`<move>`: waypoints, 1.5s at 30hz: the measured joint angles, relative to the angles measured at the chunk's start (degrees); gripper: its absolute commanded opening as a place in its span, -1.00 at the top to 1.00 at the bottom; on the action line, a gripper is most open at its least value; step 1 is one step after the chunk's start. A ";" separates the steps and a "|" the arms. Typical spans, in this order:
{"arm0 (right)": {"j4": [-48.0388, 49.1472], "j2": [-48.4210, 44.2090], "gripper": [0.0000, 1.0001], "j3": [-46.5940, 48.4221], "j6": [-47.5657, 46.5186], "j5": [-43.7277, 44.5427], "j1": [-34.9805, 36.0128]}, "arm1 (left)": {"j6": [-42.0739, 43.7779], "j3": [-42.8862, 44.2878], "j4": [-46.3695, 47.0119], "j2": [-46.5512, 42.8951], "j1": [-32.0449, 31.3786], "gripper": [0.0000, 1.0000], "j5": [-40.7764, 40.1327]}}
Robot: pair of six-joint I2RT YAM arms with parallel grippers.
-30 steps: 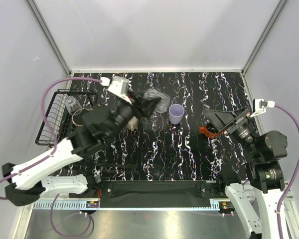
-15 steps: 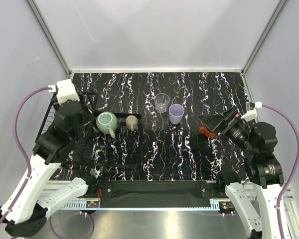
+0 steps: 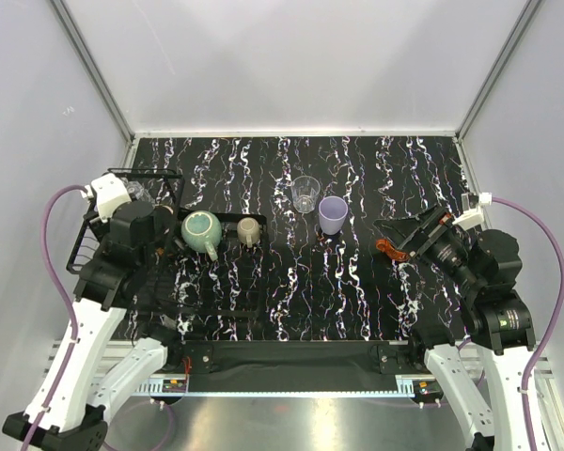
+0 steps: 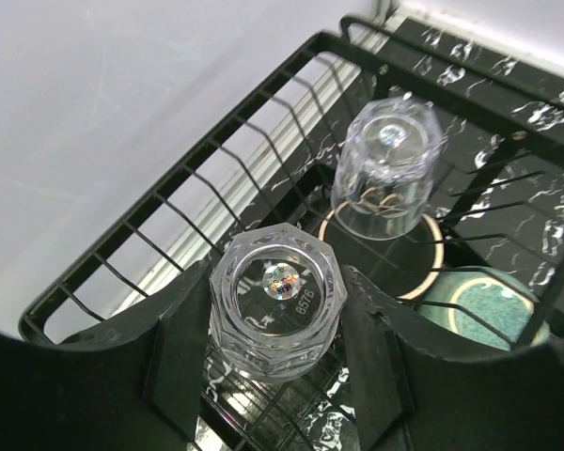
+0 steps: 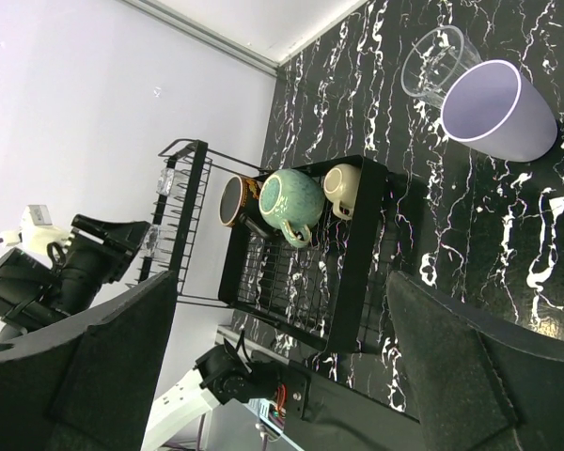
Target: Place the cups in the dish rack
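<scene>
My left gripper [image 4: 277, 329] is shut on a clear faceted glass [image 4: 274, 299], held upside down over the raised basket end of the black wire dish rack [image 4: 169, 225]. From above, the gripper [image 3: 139, 209] hangs over that basket. A second clear glass [image 4: 387, 169] stands upside down in the basket just beyond. The teal mug [image 3: 200, 232], olive-beige mug [image 3: 249, 230] and dark copper-rimmed mug [image 5: 235, 200] lie in the rack. A lavender cup [image 3: 333, 214] and another clear glass [image 3: 305, 193] stand on the table. My right gripper [image 3: 406, 235] is open and empty above a red cup [image 3: 387, 249].
The rack's flat black tray [image 3: 235, 310] lies at the front left of the black marbled table [image 3: 357, 291]. White walls close the left, back and right sides. The left arm's purple cable [image 3: 56, 216] loops beside the basket.
My left arm has swung from the middle of the table, beside the clear glass there, to over the rack's basket at the far left. The right arm has shifted slightly.
</scene>
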 measured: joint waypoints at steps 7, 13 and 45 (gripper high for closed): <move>-1.01 -0.02 -1.00 -0.24 -0.55 0.04 0.00 | 0.04 -5.07 4.33 0.39 4.31 1.00 2.51; -1.05 -0.07 -0.99 -1.38 -0.79 0.07 0.00 | 0.37 -5.29 7.91 2.16 7.74 0.82 5.84; -16.74 20.20 -0.99 3.93 -7.41 22.14 0.00 | -4.13 -3.56 7.67 2.19 11.37 -0.98 16.13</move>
